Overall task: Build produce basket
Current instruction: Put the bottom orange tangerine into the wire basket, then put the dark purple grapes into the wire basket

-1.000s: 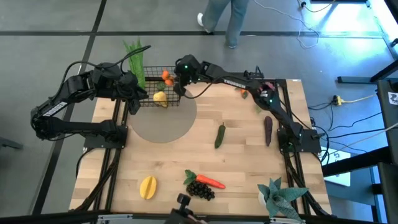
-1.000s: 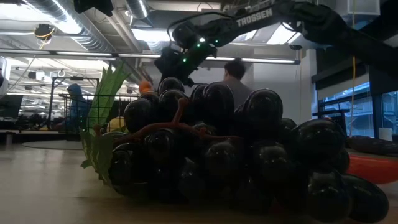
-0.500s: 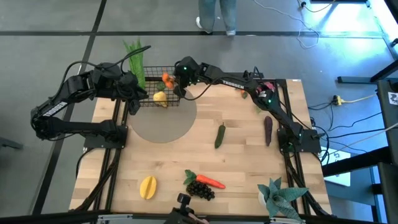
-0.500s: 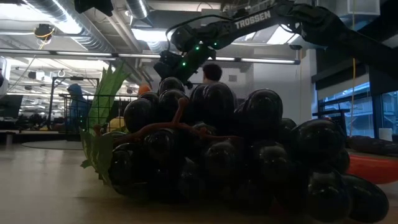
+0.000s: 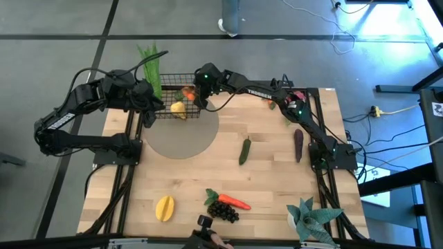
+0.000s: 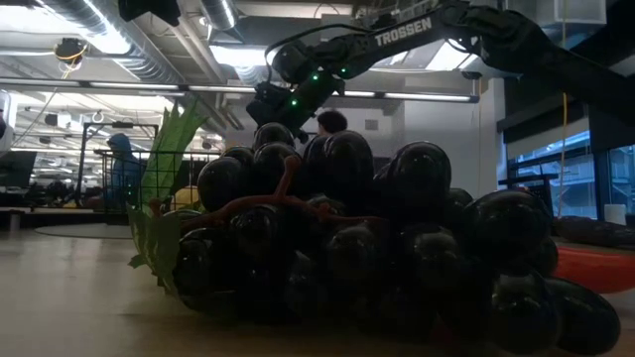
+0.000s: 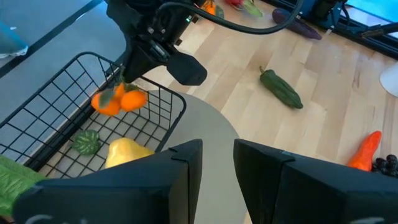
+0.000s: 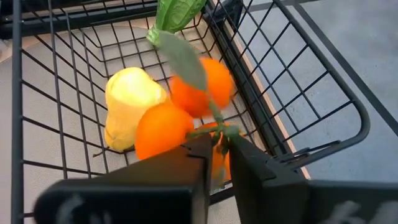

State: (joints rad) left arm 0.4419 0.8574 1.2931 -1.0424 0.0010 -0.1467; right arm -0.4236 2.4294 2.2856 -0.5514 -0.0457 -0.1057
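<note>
The black wire basket (image 5: 166, 77) (image 7: 81, 57) stands on the grey round mat (image 5: 181, 138) at the table's far left. It holds a yellow fruit (image 5: 178, 107) (image 8: 127, 99), and the green leek (image 5: 152, 63) leans on its far-left wall. My right gripper (image 5: 199, 88) (image 8: 220, 155) reaches over the basket's right wall, shut on the orange tangerines (image 5: 187, 93) (image 7: 118, 101) (image 8: 163, 127), which hang inside. My left gripper (image 5: 151, 105) (image 7: 217, 162) is open by a small gap at the basket's near-left corner, with only the mat showing between its fingers. My right gripper pinches the tangerines' green stem (image 8: 217, 132) between its two fingers, coming from above and from the table's right, slanting down. The fruits and a leaf (image 8: 183, 59) hang below the fingers inside the basket, above the yellow fruit. Whether my left gripper touches the basket cannot be told.
On the bare wood lie a cucumber (image 5: 245, 150), an eggplant (image 5: 298, 145), a carrot (image 5: 233, 202), dark grapes (image 5: 225, 211) (image 6: 347, 248) and a yellow fruit (image 5: 164, 207). A spiky plant (image 5: 311, 218) stands at the near right, and a pink fruit (image 5: 294, 97) lies by the right arm.
The right gripper has dipped a little over the basket, and the tangerines have gone down from rim height into the basket, swinging. A person beyond the far edge has walked partly out of the high view.
</note>
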